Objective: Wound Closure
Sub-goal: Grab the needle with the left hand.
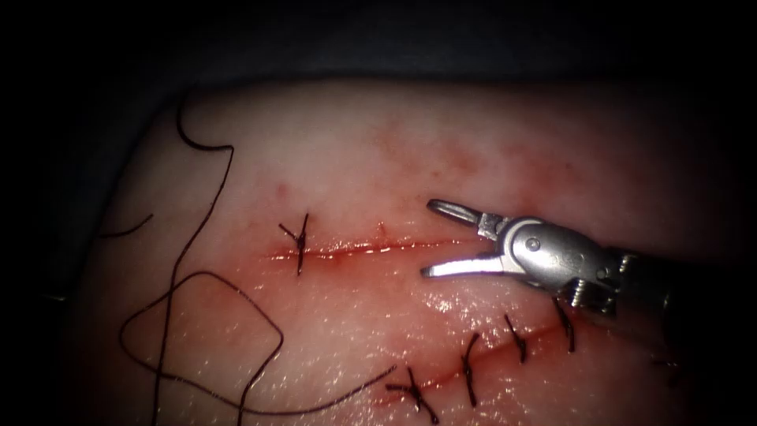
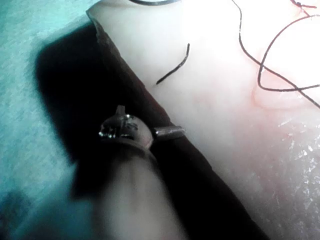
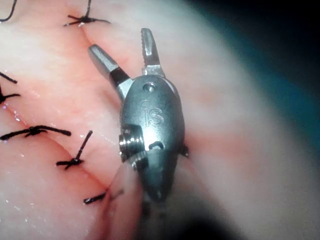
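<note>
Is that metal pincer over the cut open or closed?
Open. The right tool has its two jaws spread apart above the cut, holding nothing.

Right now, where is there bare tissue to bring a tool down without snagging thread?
Bare tissue lies above the upper cut, beyond the right tool, whose open jaws hold nothing. Crowded: loose thread loops at left; the stitched lower cut runs below.

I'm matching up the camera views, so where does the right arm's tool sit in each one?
Endoscope view: the right arm's tool, jaws open and empty, over the upper cut's right end.
Right wrist view: the tool points toward the lone stitch.
Left wrist view: the left arm's tool beside the tissue edge.
Shared landmark: the lone stitch.
</note>
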Controlling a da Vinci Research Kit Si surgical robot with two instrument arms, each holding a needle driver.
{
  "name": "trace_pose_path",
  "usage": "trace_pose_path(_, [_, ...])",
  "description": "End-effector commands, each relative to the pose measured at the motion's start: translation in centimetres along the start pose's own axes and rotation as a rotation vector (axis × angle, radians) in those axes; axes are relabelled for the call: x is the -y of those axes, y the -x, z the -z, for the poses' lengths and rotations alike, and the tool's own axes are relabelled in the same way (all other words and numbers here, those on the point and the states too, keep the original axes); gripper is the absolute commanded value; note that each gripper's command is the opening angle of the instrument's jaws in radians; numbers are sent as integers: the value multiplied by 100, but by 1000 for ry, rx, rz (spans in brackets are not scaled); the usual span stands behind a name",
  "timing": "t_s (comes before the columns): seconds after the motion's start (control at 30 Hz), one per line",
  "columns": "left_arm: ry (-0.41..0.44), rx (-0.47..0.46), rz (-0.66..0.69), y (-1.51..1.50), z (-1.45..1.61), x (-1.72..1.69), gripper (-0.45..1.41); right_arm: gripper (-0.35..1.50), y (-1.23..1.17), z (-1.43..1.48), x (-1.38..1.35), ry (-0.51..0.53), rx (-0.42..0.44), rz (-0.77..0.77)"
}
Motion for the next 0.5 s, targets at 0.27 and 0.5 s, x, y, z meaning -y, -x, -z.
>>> trace_pose_path(0.27, [-56, -91, -116, -68, -5, -1, 56, 103, 0, -13, -2, 0, -2, -10])
trace_pose_path(0.5, [-37, -110, -211, -124, -43, 2, 52, 115, 2, -15, -1, 1, -3, -8])
